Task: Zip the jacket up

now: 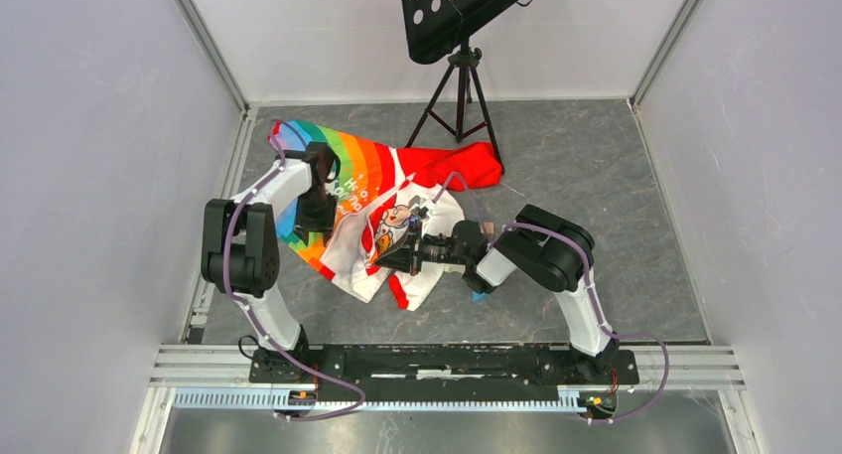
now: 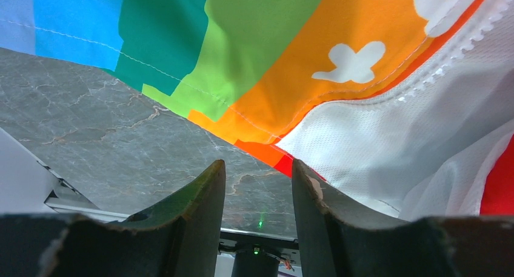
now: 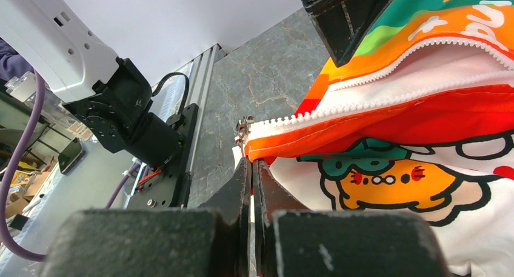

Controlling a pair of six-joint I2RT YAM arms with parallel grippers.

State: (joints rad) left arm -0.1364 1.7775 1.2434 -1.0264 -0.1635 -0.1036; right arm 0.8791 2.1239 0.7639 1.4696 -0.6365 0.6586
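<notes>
The jacket [image 1: 397, 211] lies crumpled on the grey table, rainbow panel [image 1: 343, 161] to the left and red sleeve [image 1: 462, 164] stretched to the back right. My left gripper [image 1: 317, 219] hangs open over the rainbow panel's near edge. In the left wrist view the left gripper [image 2: 257, 165] holds nothing and the fabric [image 2: 315, 59] lies just beyond the fingertips. My right gripper [image 1: 390, 258] is shut on the jacket's edge beside the zipper's lower end. In the right wrist view the right gripper [image 3: 251, 162] pinches fabric just under the metal zipper slider [image 3: 243, 129], and the white zipper teeth [image 3: 363, 104] run off to the right, unjoined.
A black music stand [image 1: 459, 86] on a tripod stands at the back, one leg close to the red sleeve. An aluminium rail [image 1: 447, 360] runs along the near edge. White walls close in on both sides. A small blue object [image 1: 479, 297] lies under the right arm.
</notes>
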